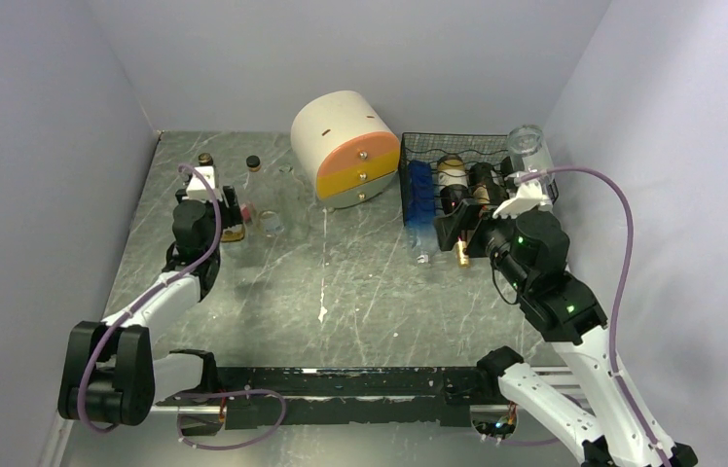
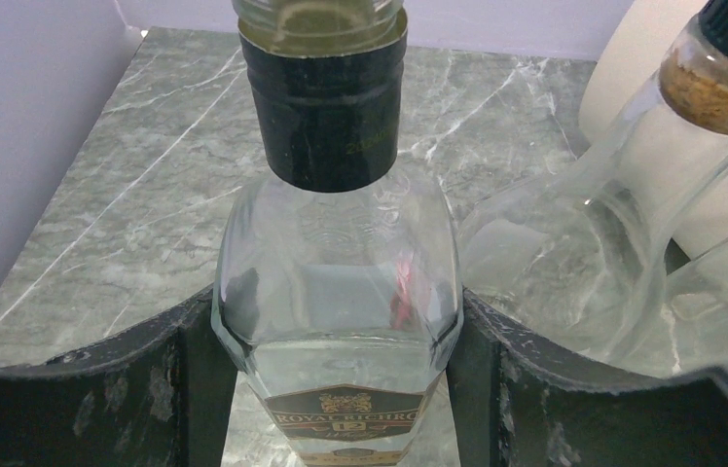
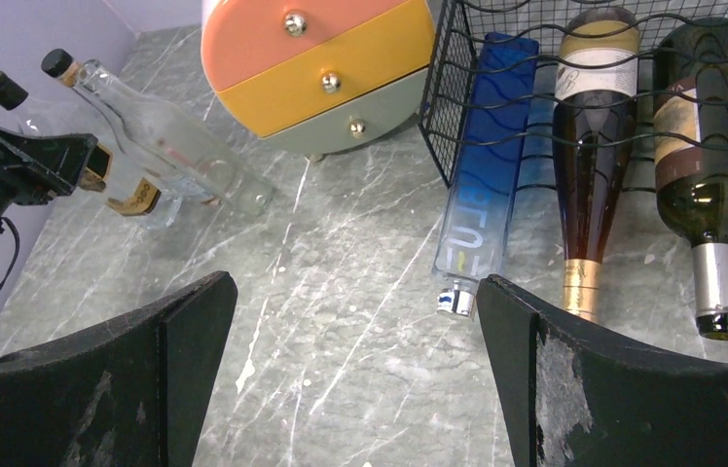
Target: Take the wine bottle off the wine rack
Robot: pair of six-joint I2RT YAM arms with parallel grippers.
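Right wrist: my right end effector point(image 3: 352, 292) gapes wide above bare table point(image 3: 341, 399), near the front edge of the rack point(image 3: 438, 92); the wine bottle point(image 3: 589, 146) lies inside, neck poking out. Left end effector point(image 2: 336, 311) clamps a clear bottle point(image 2: 336, 243).

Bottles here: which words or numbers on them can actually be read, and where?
"ROYAL RICH…" (ending unclear): dark label on the clear bottle.
"12": same label, just below.
Small print on its black cap: too small to read.
White lettering on the blue bottle: not legible.
Labels of the two wine bottles: too blurred.
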